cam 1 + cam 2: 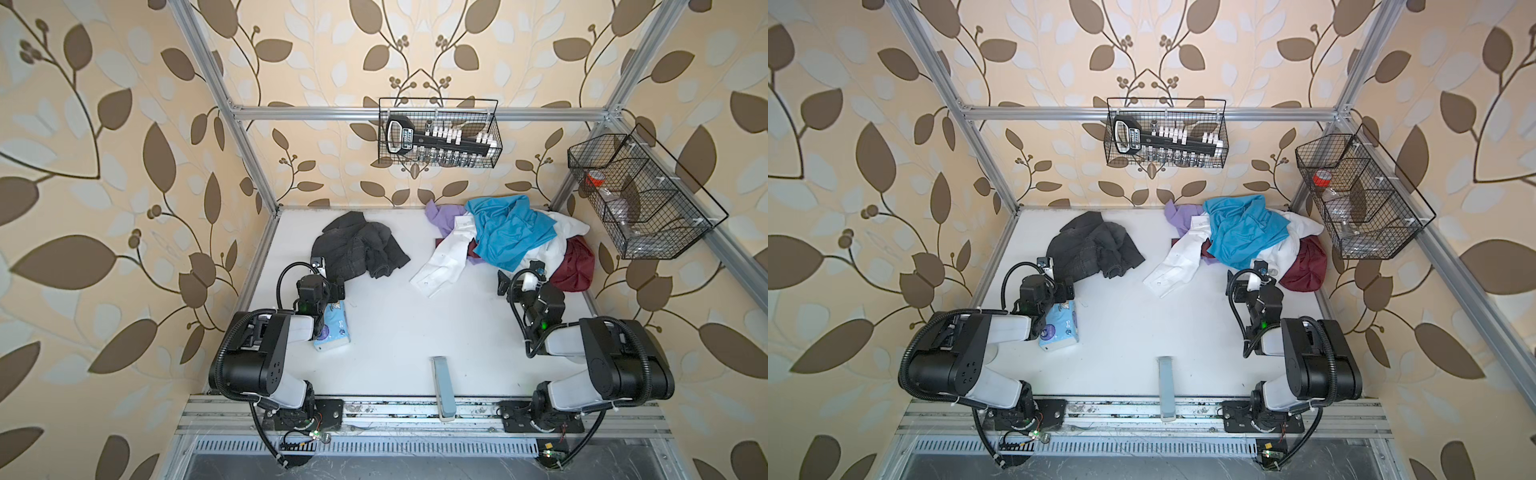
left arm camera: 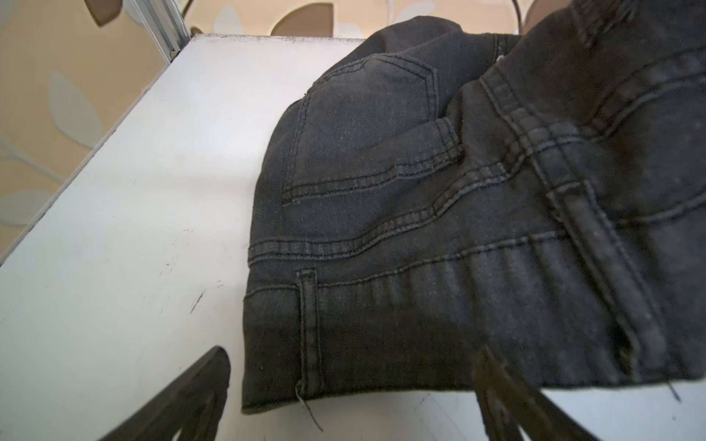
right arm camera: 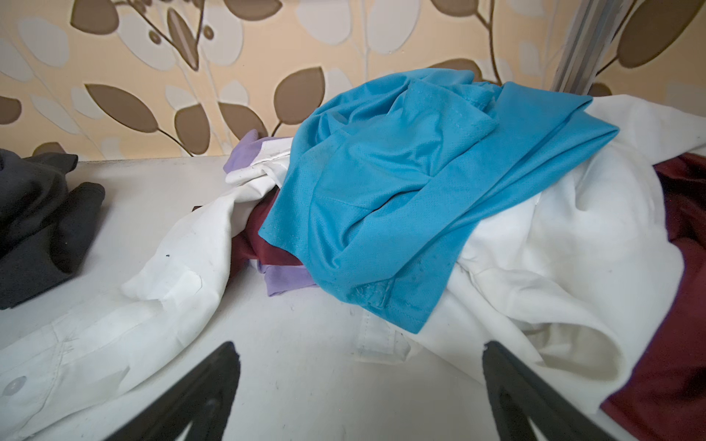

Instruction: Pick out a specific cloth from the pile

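The cloth point(image 1: 357, 245) point(image 1: 1092, 249), dark charcoal denim with stitched seams and a pocket, lies crumpled at the back left of the table, apart from the pile. In the left wrist view its waistband edge point(image 2: 382, 336) lies flat on the table between the spread fingers of my left gripper point(image 2: 351, 359), which is open and grips nothing. The pile point(image 1: 511, 232) point(image 1: 1246, 232) sits at the back right: turquoise shirt point(image 3: 401, 198) on top, with white, maroon and lilac clothes under it. My right gripper point(image 3: 359, 351) is open over bare table just in front of it.
A light-blue tissue pack point(image 1: 332, 328) lies beside the left arm's wrist. A grey-blue bar point(image 1: 442, 384) lies at the table's front edge. Wire baskets hang on the back rail point(image 1: 440, 133) and the right rail point(image 1: 640, 195). Aluminium frame posts stand at the back corners.
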You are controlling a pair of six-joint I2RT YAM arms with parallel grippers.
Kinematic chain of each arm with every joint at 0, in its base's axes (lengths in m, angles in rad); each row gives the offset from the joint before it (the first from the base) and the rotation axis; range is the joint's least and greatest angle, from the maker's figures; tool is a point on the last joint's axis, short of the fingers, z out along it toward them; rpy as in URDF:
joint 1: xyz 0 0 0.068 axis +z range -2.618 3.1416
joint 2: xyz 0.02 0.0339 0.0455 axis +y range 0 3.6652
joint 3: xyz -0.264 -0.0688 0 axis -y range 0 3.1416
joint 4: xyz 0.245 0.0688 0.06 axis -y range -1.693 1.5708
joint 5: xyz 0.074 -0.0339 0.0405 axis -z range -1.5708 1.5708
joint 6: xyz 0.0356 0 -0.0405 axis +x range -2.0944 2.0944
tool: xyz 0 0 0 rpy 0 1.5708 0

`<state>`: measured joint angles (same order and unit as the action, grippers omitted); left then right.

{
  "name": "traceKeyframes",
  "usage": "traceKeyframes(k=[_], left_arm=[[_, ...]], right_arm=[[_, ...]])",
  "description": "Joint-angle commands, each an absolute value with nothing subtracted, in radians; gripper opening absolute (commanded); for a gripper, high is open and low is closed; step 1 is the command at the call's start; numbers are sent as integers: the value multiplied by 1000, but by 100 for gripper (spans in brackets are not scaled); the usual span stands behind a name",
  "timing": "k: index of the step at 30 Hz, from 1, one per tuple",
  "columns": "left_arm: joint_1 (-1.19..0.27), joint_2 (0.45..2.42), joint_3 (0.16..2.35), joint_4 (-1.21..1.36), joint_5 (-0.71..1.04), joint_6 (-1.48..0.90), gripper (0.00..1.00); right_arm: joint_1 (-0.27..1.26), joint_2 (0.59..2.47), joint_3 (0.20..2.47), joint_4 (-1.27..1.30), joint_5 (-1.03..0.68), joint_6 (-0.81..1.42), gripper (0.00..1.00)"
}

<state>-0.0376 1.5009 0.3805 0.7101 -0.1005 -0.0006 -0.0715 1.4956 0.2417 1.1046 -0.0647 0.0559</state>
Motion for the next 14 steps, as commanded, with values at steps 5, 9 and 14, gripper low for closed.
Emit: traceKeyframes(k=[5,9,14], left_arm=[[-29,1497,394,730,-81,-8,99],[-29,1497,393,730,-81,-8,99],[-29,1498,393,730,-81,-8,99]], right_arm=[[-49,1503,242,1122,-35,54,100],[-50,1502,241,1121,-33,54,100],[-51,1499,239,1122,-34,54,100]])
